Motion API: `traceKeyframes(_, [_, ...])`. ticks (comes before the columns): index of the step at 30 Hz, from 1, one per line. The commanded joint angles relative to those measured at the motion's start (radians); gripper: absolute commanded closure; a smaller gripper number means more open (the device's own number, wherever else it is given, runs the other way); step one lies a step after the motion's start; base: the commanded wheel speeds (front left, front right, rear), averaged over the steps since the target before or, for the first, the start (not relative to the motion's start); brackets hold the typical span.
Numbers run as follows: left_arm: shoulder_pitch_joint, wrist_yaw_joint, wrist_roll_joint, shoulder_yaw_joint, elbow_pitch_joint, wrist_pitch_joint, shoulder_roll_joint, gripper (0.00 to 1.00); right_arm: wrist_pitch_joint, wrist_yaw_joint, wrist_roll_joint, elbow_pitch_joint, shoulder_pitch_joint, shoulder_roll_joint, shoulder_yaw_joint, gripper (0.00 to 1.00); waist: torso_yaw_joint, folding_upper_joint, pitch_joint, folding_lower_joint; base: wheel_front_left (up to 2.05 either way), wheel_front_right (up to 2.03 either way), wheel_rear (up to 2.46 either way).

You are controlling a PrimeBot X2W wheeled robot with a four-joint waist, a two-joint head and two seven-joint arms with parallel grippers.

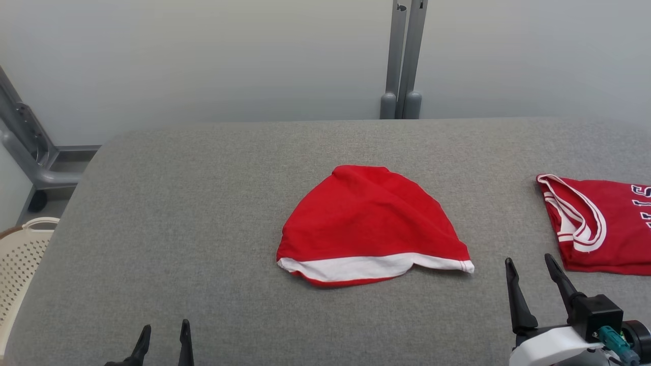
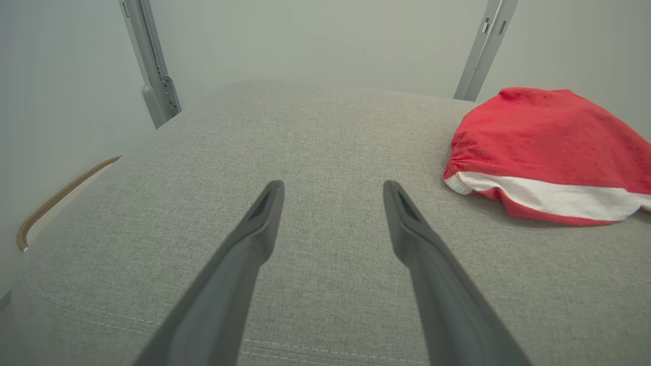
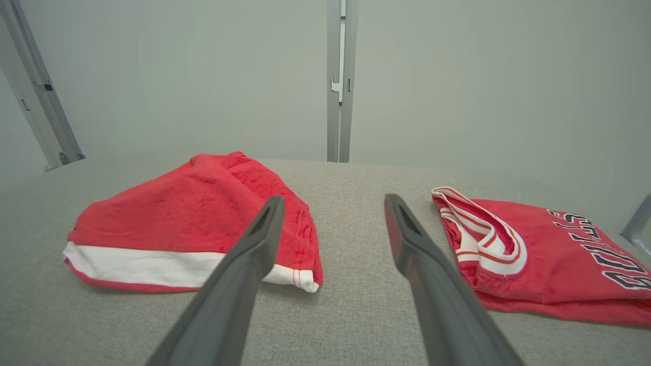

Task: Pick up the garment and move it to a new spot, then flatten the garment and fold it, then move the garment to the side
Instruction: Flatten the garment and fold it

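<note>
Garment (image 1: 371,223) lies bunched on the counter (image 1: 193,213)
Left tool (image 1: 166,326) and right tool (image 1: 529,260) both spread wide, empty, neither touching it

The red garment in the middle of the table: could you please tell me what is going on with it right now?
Nothing is holding it yet. The red garment with the white band lies bunched in the middle of the grey table. The left gripper and the right gripper hover open near the table's front edge, both clear of the cloth. A red jersey with lettering lies apart at the right.
</note>
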Motion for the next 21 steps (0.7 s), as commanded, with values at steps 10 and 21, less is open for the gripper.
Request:
traceKeyframes(10, [-0.044,-0.028,0.003,0.006,0.072,0.0,-0.006,0.0,-0.002,-0.001,-0.001,0.058,-0.004,-0.002,0.011,0.0,-0.017,0.0,0.014,0.0,0.0,0.0,0.0])
traceKeyframes(21, [-0.047,-0.038,0.015,0.014,0.07,0.0,-0.014,0.0,-0.002,-0.001,0.007,0.062,-0.019,-0.002,0.024,0.0,-0.03,0.0,0.023,0.0,0.0,0.0,0.0])
